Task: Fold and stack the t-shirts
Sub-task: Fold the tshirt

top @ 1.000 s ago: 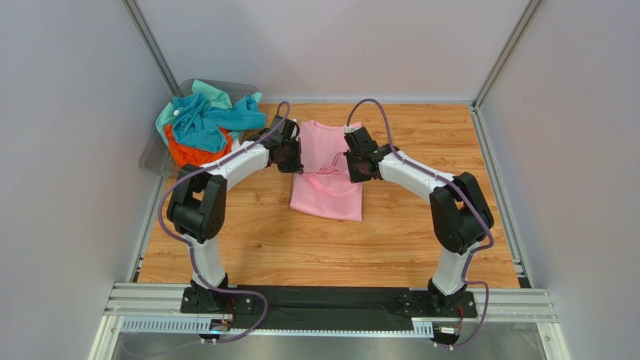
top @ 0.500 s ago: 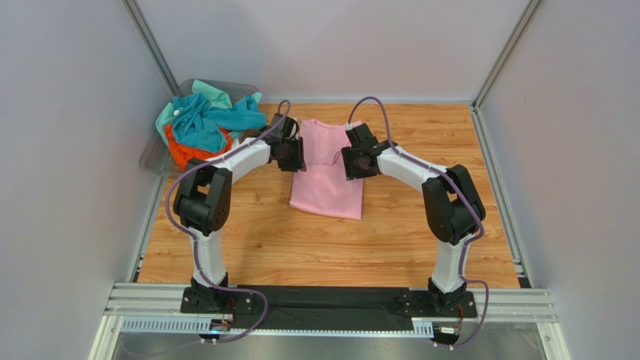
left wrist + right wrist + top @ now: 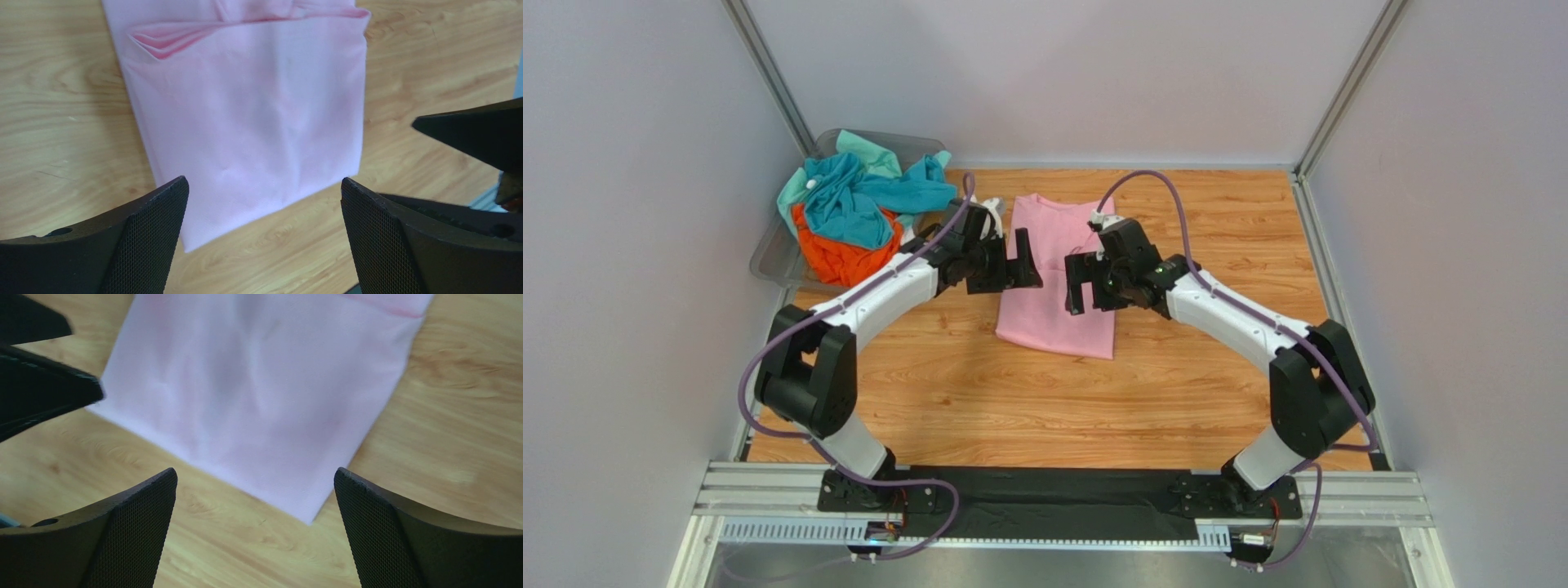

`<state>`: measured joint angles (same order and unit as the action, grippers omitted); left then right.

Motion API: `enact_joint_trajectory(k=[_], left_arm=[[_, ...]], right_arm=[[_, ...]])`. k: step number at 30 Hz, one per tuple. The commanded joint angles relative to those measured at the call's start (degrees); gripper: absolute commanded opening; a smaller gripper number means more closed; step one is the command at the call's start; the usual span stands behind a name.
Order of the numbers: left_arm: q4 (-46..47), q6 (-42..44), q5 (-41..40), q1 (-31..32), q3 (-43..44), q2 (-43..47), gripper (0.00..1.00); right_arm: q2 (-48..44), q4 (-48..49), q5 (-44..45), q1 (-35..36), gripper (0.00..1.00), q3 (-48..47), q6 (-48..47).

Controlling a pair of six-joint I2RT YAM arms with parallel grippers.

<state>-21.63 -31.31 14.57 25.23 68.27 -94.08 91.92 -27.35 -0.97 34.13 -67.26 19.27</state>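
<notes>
A pink t-shirt [image 3: 1059, 321] lies folded into a long rectangle in the middle of the wooden table, its near edge toward the arms. My left gripper [image 3: 1024, 260] hovers over its left side and my right gripper [image 3: 1078, 282] over its right side, both open and holding nothing. The left wrist view looks down on the folded pink t-shirt [image 3: 245, 110] beyond the open left gripper [image 3: 264, 202]. From the right wrist, the pink t-shirt's [image 3: 264, 398] near corner shows between the wide fingers of the right gripper [image 3: 255, 502].
A clear plastic bin [image 3: 772, 257] at the back left holds a heap of teal shirts [image 3: 848, 196] and an orange one [image 3: 836, 251]. Grey walls close in the table on three sides. Each wrist view catches the other gripper's black fingers [image 3: 479, 131] at its edge.
Both grippers went from shut to wide open and let go of the pink t-shirt. They rose above it, and the shirt now lies flat.
</notes>
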Motion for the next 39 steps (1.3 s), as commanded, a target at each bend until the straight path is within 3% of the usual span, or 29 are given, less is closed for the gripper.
enact_joint_trajectory(k=[1,4,22,31,39], left_arm=[[5.5,-3.4,6.2,1.4,-4.6,1.7,0.99],[8.6,-4.5,9.9,1.4,-7.3,0.7,0.99],[10.3,-5.9,10.7,1.5,-20.5,-2.7,0.99],[6.8,-7.3,6.5,3.9,-30.3,5.6,0.99],[-2.9,-12.1,-1.6,12.6,-34.4,22.2,0.99]], right_arm=[[-3.1,7.4,-8.2,1.1,1.0,5.6,5.2],[-3.2,12.7,-15.2,1.6,1.0,9.8,6.8],[3.5,14.8,-14.1,2.1,1.0,18.7,9.0],[-6.3,13.1,-10.9,7.7,1.0,29.6,13.1],[-17.6,3.1,0.7,18.3,1.0,26.8,13.0]])
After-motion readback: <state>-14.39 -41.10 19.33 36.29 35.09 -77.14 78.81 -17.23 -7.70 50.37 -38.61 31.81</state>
